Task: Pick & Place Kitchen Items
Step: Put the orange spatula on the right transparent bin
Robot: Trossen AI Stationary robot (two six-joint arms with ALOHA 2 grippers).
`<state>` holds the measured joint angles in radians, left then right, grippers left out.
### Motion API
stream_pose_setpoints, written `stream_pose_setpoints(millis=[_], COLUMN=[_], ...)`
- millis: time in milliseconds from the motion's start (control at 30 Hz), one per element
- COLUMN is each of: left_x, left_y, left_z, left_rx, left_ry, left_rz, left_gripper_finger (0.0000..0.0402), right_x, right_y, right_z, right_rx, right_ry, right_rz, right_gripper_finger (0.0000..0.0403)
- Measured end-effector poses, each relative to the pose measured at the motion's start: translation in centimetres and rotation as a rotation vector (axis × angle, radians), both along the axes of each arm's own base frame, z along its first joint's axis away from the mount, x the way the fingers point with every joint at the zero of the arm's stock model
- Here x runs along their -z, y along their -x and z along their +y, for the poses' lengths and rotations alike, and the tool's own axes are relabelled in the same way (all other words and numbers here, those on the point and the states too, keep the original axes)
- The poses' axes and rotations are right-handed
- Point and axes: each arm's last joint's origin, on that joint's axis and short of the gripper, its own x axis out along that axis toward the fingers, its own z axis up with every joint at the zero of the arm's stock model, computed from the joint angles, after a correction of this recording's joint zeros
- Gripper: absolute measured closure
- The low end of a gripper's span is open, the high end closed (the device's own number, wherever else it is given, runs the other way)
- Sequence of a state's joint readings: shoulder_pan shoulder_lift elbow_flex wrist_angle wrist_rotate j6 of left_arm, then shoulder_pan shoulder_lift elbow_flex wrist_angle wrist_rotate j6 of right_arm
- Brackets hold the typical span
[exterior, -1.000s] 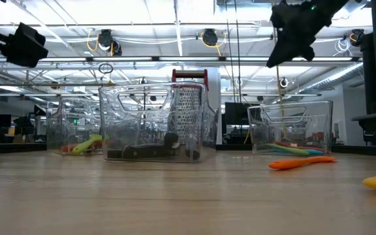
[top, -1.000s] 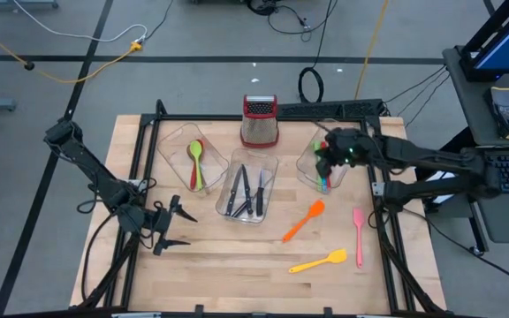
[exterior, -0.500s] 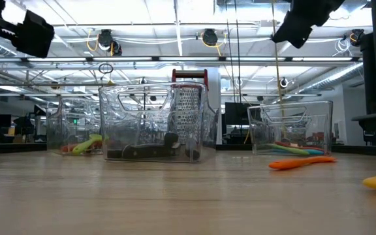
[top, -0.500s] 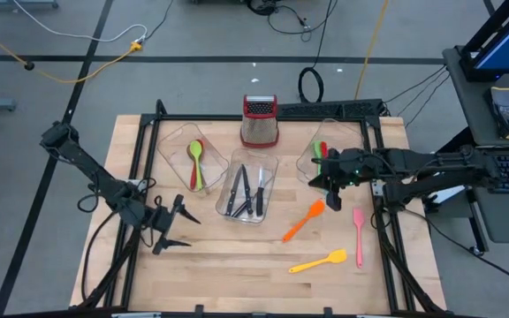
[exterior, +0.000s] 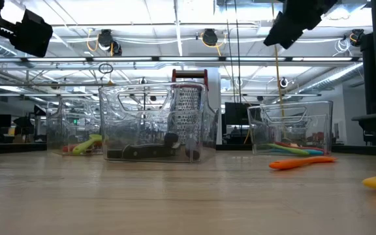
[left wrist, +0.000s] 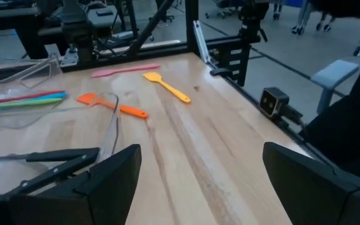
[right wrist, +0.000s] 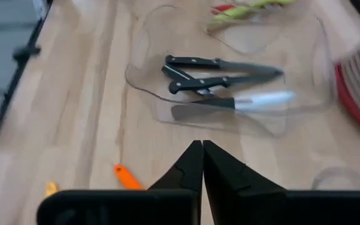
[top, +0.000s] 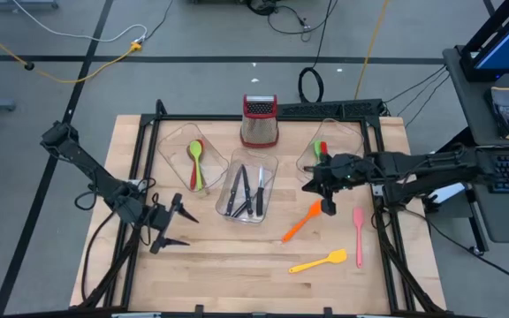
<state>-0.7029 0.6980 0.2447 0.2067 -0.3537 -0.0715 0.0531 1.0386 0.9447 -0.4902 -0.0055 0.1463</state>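
Three spatulas lie flat on the wooden table at the right: an orange one point(top: 304, 221), a pink one point(top: 359, 234) and a yellow one point(top: 318, 261). My right gripper point(top: 312, 184) hangs shut and empty, high above the orange spatula's head, pointing toward the middle tub of black-handled knives point(right wrist: 220, 81). My left gripper point(top: 170, 225) waits open and empty over the table's left part. In the left wrist view its fingers point(left wrist: 114, 181) stand wide apart, with the orange spatula point(left wrist: 114, 106) far ahead of them. In the low view the right gripper point(exterior: 292, 23) is well above the table.
Three clear tubs stand across the far half of the table. The left tub point(top: 173, 141) holds a green and a red spoon, the middle tub point(top: 268, 168) holds knives, and the right tub point(top: 347, 132) holds coloured utensils. A steel grater point(top: 260, 121) stands behind them. Bare wood lies along the near edge.
My right gripper has swung from above the right tub toward the table's near edge and a little to the left. It now hangs over the orange spatula's head. It has rolled about its own axis and stayed shut.
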Motion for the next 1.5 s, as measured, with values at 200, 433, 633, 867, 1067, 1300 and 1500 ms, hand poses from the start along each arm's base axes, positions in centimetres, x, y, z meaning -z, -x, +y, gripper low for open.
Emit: stream_pose_setpoints(millis=[200, 433, 633, 867, 1067, 1300, 1500], left_x=[0.1, 0.3, 0.3, 0.2, 0.2, 0.2, 0.3], left_y=[0.0, 0.0, 0.0, 0.0, 0.0, 0.0, 0.0], left_z=[0.0, 0.1, 0.1, 0.1, 0.0, 0.1, 0.1], left_rx=[-0.012, -0.02, -0.024, -0.03, -0.041, -0.047, -0.045], left_ry=[-0.015, 0.006, 0.021, 0.05, 0.094, 0.118, 0.105], left_rz=[0.006, 0.029, 0.033, 0.036, 0.051, 0.062, 0.063], left_gripper_finger=[0.0066, 0.0066, 0.0066, 0.0066, 0.0066, 0.0066, 0.0066], right_x=[0.8, 2.8, 5.1, 7.3, 8.6, 10.4, 11.8], right_y=[-1.7, -2.6, -1.3, 0.3, -0.4, -1.2, -1.8], right_z=[2.4, 6.8, 9.1, 9.6, 9.9, 10.1, 9.8], right_rx=[-0.24, -0.439, -0.434, -0.361, -0.322, -0.327, -0.31], right_ry=[0.056, 0.108, 0.27, 0.365, 0.413, 0.438, 0.448], right_rz=[-0.03, 0.018, 0.218, 0.473, 0.52, 0.59, 0.649], right_gripper_finger=[0.0401, 0.0402, 0.0402, 0.0402, 0.0392, 0.0336, 0.0259])
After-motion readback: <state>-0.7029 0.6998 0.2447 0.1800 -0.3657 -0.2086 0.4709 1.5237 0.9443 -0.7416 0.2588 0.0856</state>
